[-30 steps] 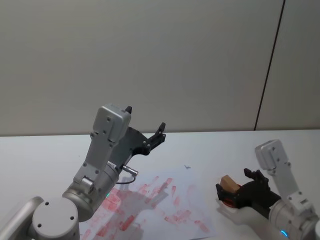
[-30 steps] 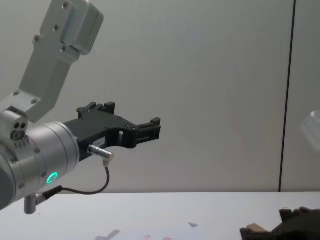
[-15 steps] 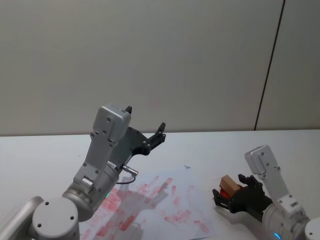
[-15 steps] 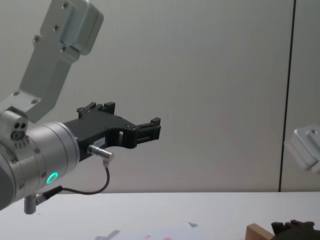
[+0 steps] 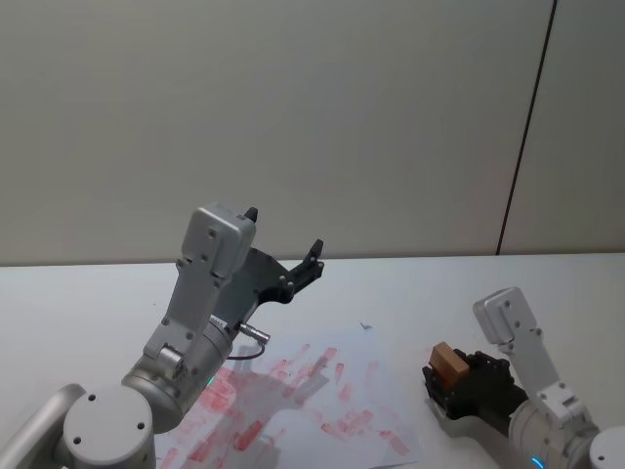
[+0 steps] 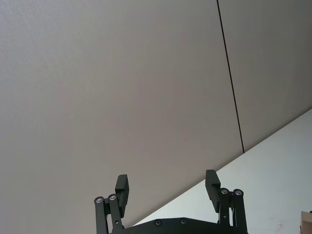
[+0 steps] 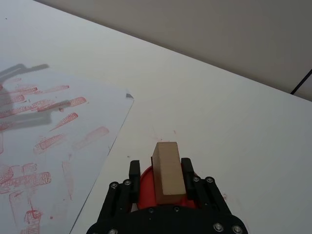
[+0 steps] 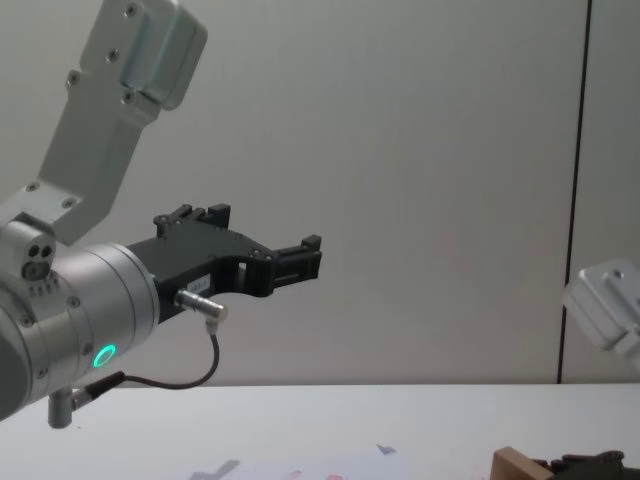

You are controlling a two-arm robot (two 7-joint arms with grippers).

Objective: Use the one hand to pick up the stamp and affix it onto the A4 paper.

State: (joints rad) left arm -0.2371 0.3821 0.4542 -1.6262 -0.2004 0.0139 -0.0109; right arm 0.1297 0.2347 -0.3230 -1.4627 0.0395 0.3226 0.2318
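My right gripper point(image 5: 454, 379) is closing on the stamp point(image 5: 450, 363), at a red pad point(image 7: 145, 181) just off the A4 paper's point(image 5: 337, 396) right edge. The block juts past the fingertips, so if it pivots in carrying, I risk a skewed or off-sheet print. The left gripper point(image 6: 166, 183), jaws spread, hangs above the paper.

The light-brown wooden stamp point(image 7: 168, 171) stands upright, between the right pincer's closing fingers, just beside the flat, red-marked white A4 paper point(image 7: 48, 146).
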